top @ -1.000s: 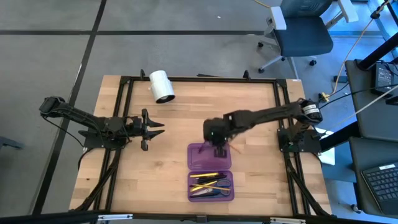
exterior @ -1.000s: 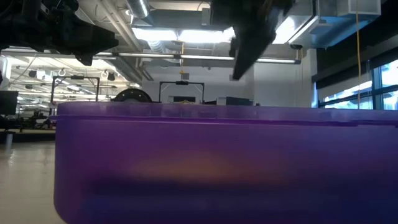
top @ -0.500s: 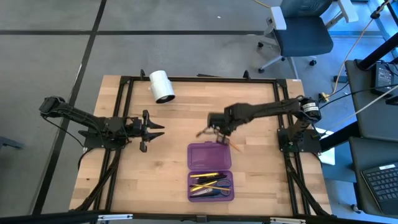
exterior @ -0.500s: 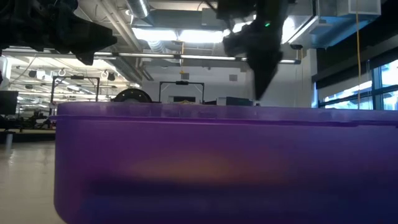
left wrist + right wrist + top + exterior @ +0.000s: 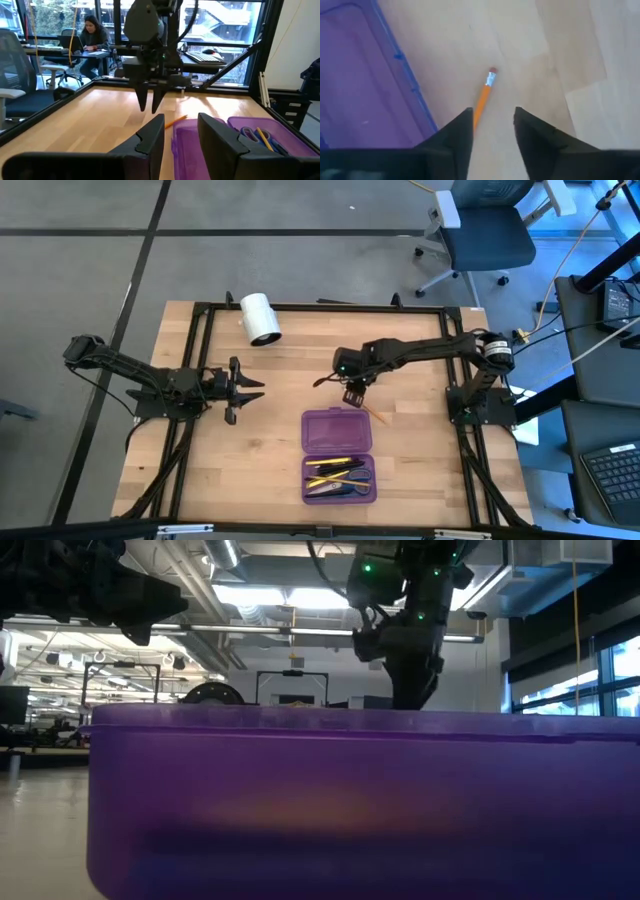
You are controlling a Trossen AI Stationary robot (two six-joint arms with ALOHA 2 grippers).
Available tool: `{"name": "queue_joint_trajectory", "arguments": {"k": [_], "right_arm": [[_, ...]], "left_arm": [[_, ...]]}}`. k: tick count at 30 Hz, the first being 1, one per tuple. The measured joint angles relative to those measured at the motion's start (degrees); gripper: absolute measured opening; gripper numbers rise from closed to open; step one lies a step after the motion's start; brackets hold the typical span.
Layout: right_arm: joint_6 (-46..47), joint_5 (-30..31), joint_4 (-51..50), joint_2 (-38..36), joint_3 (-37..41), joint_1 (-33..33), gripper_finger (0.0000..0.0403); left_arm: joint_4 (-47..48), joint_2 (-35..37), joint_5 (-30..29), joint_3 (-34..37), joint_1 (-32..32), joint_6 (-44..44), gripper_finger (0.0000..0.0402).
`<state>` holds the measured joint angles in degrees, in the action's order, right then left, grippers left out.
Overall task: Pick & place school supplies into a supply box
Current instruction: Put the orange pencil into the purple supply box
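Light wooden desk with a black frame carries everything. Landmark: purple plastic pencil case, two hinged rounded halves, lying open near the desk's front edge, centre. Its far half is bare; its near half holds yellow and black pens and small blue-handled scissors, packed close together. In the low view the case wall fills most of the picture.

White cylinder roll lies on its side at the far-left edge of the desk, well apart from the case.

My right gripper hangs just beyond the case's far edge, pointing down, fingers spread and pinching nothing. Orange pencil with a metal ferrule and eraser lies flat on the desk just beside the case's far right corner, below my spread fingers and not touching them.

My left gripper waits well left of the case, fingers parted, empty, aimed toward the case.
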<state>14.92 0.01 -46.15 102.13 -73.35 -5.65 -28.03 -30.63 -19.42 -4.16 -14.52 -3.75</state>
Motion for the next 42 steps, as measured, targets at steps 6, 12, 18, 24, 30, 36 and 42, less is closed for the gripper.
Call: {"name": "queue_joint_trajectory", "arguments": {"k": [6, 12, 18, 24, 30, 36, 42], "right_arm": [[4.48, 3.47, 8.37, 0.0, 3.35, 0.08, 0.0224], [9.18, 2.9, 10.69, 0.55, 4.31, 0.24, 0.0259], [10.15, 2.93, 10.87, 2.92, 4.3, 0.24, 0.0247], [7.52, 2.88, 10.9, 7.0, 4.29, 0.24, 0.0221], [7.31, 3.18, 11.23, 9.35, 4.14, 0.24, 0.0193], [4.82, 4.01, 10.92, 9.72, 4.05, 0.24, 0.0142], [2.49, 4.54, 10.75, 9.81, 4.05, 0.3, 0.0076]], "left_arm": [[0.01, 0.0, -0.11, 0.0, 0.0, 0.01, 0.0112], [0.01, -0.01, -0.15, 0.0, 0.0, 0.01, 0.0112], [0.29, 0.0, -0.48, 0.0, 0.0, 0.02, 0.0112], [0.92, 0.0, -0.66, -0.02, 0.02, 0.02, 0.0112], [0.92, 0.0, -1.44, -0.02, 0.02, 0.02, 0.0112], [1.05, 0.0, -1.51, -0.02, 0.02, 0.02, 0.0111], [1.07, -0.01, -1.53, -0.02, 0.02, 0.02, 0.0112]]}}
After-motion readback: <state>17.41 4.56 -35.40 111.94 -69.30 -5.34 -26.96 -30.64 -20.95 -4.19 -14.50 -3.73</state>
